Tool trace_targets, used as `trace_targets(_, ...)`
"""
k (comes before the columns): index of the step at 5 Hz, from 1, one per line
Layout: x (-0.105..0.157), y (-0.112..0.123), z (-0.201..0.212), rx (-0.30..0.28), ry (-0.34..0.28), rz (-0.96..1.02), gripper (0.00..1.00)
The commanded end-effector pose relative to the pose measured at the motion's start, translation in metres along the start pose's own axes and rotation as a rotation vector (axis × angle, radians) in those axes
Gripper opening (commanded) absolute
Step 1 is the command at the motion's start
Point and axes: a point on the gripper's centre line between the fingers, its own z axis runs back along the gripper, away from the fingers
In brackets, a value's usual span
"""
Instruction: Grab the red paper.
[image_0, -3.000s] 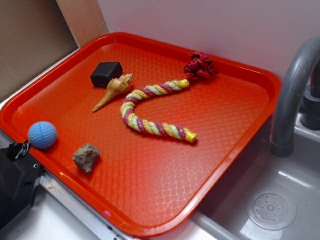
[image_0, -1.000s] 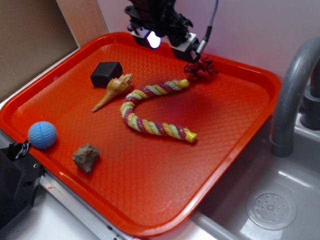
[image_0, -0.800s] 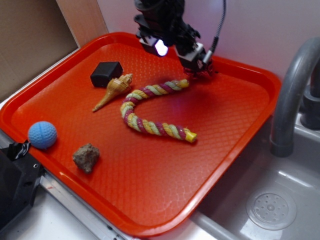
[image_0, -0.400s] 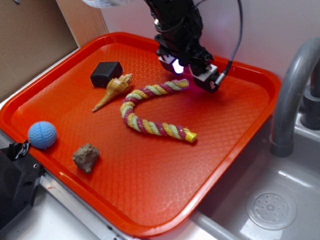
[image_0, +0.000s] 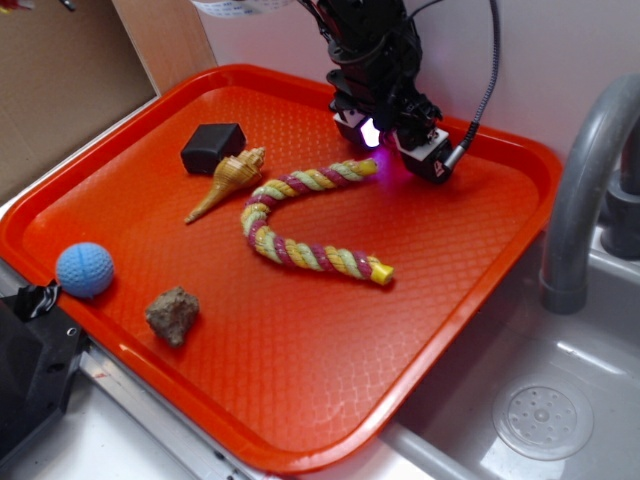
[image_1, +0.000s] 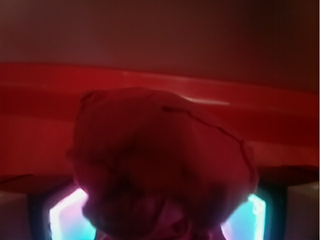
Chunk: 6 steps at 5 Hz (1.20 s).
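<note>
the gripper (image_0: 392, 150) is lowered at the far side of the tray (image_0: 300, 340), its tips hidden behind the arm body in the exterior view. it is wide open, as the wrist view shows. in the wrist view the red paper (image_1: 160, 165) fills the space directly in front of the gripper, between two lit fingers (image_1: 67, 220) at the lower corners; contact cannot be confirmed. in the exterior view the paper is hidden by the gripper. just beside the gripper, toward the camera, lies the upper end of the twisted rope (image_0: 300, 215). further to the left of the gripper are the shell (image_0: 226, 182) and the black block (image_0: 211, 146). well apart, at the near left of the tray, sit the blue ball (image_0: 84, 269) and the rock (image_0: 172, 314). a grey faucet (image_0: 580, 190) stands to the right of the gripper, beyond the tray.
</note>
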Motion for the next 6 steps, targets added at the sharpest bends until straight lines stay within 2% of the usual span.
trace_targets(1, 0.019, 0.003, 0.009, 0.010, -0.065, 0.013, 0.00)
trace_targets(4, 0.011, 0.012, 0.020, 0.032, -0.053, 0.020, 0.00)
trace_targets(5, 0.000, 0.011, 0.038, 0.039, -0.048, 0.015, 0.00)
trace_targets(6, -0.021, 0.008, 0.065, 0.019, -0.031, 0.033, 0.00)
